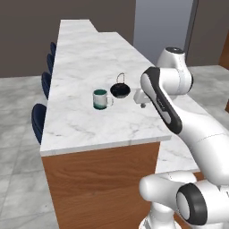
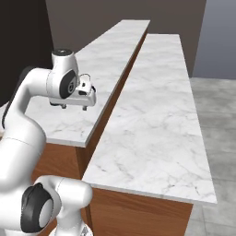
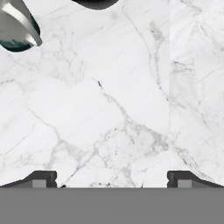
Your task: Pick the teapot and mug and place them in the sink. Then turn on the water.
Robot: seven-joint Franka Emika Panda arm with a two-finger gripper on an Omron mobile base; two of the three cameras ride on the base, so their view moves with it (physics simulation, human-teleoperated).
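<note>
The mug (image 1: 102, 99), pale outside and teal inside, stands on the white marble counter (image 1: 89, 129). Just to its right and a little farther back sits the teapot (image 1: 120, 91), a dark squat round pot with a thin arched handle. My gripper (image 1: 142, 104) hangs open above the counter, to the right of the teapot and apart from it, holding nothing. In the hand view the mug (image 3: 17, 28) lies at the top left and the teapot (image 3: 96, 3) at the top edge, with bare marble between my fingertips (image 3: 41, 178). The open gripper (image 2: 73, 107) points down at the counter. The sink and the water are out of view.
Dark blue stools (image 1: 38, 118) line the counter's far left side. A second, lower marble counter (image 2: 152, 115) runs alongside on the arm's side, with a wood-panelled front (image 1: 98, 179) below the raised top.
</note>
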